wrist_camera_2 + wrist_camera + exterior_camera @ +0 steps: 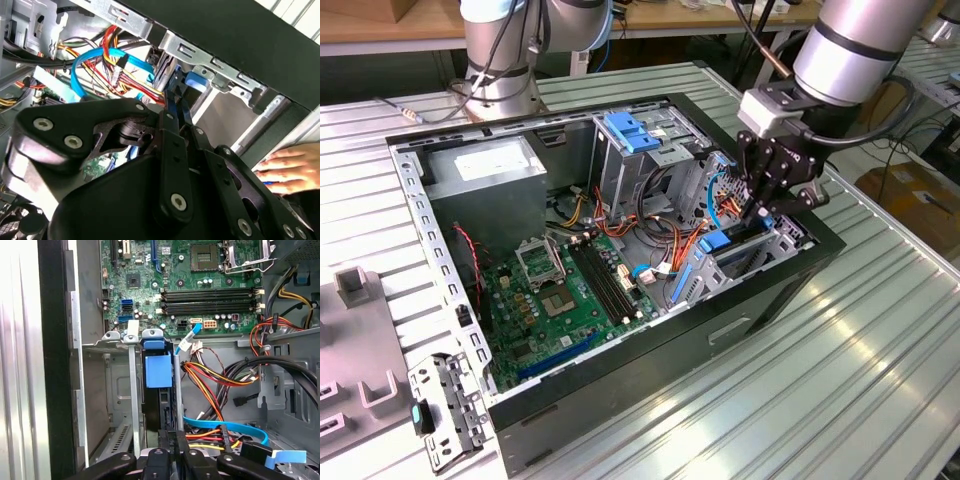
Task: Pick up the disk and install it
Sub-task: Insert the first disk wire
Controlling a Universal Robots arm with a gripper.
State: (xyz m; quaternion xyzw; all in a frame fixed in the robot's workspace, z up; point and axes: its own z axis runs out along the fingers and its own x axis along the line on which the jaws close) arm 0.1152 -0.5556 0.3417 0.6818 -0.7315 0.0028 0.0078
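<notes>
Work happens inside an open computer case (790, 285) that lies on a ribbed metal surface (880, 380). In the exterior view the gripper (760, 212) reaches down into the drive bay (745, 262) at the corner of the case far from the grey power supply (485, 170). Just below it sits the disk (718, 241), seen as a dark carrier edge, standing on edge in the bay, beside the motherboard (560, 300).

In the second wrist view the black fingers (172, 107) stand close together, clamped on the thin dark edge of the disk (192, 82), next to blue and red cables (107, 60). A person's hand (287, 167) rests outside the case wall.

In the first wrist view the disk (158, 369) is upright between the metal rails of the bay, on the side toward the motherboard (190, 285).

I judge the disk stiff, rather heavy and sensitive to shocks; its plastic carrier can bend a little. The carrier edge is the good place to hold, not the label face.
</notes>
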